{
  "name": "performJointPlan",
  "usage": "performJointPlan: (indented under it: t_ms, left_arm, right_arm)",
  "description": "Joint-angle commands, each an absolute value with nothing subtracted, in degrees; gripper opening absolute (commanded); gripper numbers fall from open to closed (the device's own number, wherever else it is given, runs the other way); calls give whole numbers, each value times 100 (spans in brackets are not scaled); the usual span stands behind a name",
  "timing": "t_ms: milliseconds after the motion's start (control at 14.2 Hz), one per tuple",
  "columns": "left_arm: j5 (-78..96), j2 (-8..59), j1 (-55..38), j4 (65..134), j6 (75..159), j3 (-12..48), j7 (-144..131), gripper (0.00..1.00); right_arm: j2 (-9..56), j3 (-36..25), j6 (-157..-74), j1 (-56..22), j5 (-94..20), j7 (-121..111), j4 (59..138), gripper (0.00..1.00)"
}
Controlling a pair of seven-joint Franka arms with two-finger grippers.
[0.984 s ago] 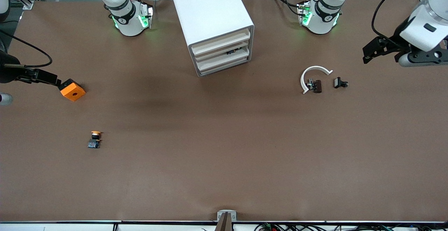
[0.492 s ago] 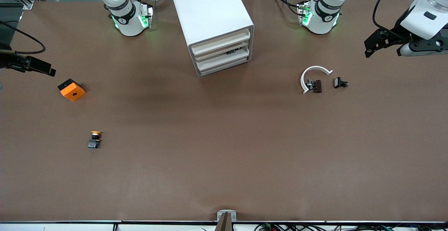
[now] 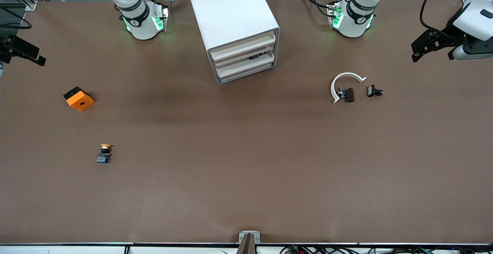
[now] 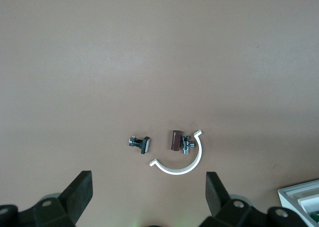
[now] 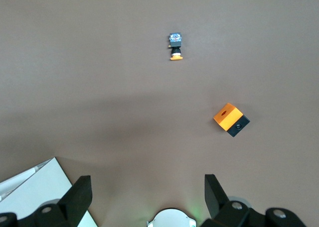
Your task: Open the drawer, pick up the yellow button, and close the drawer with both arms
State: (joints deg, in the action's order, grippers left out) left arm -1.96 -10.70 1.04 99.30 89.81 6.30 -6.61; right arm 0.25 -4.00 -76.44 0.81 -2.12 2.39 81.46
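The white cabinet (image 3: 231, 19) stands at the middle of the table near the robots' bases. Its highest drawer (image 3: 243, 43) is shut. The button (image 3: 104, 152), with an orange cap on a black body, lies on the table toward the right arm's end, nearer to the front camera than the orange block (image 3: 79, 99). It also shows in the right wrist view (image 5: 175, 47). My right gripper (image 3: 36, 57) is open and empty (image 5: 147, 194) over that end's edge. My left gripper (image 3: 418, 54) is open and empty (image 4: 148, 197) over the left arm's end.
A white C-shaped ring (image 3: 345, 81), a brown piece (image 3: 349, 94) and a small black clip (image 3: 374, 91) lie toward the left arm's end. They show in the left wrist view, ring (image 4: 182, 165) and clip (image 4: 141, 144). A dark item shows between the lower drawers (image 3: 256, 57).
My right gripper has moved away from the orange block toward the robots' side and the table's end. My left gripper has drawn back toward its end. Nothing on the table moved.
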Motion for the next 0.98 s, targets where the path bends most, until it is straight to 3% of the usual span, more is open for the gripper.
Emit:
performJointPlan:
  t_ms: [0, 914]
  left_arm:
    - [-273, -880, 140, 9502, 8702, 624, -589, 100]
    - [-281, -721, 132, 9237, 8403, 624, -668, 100]
  right_arm:
    - [-586, -343, -8241, 202, -211, 141, 9084, 100]
    - [-958, -9, -8411, 360, 114, -378, 9299, 100]
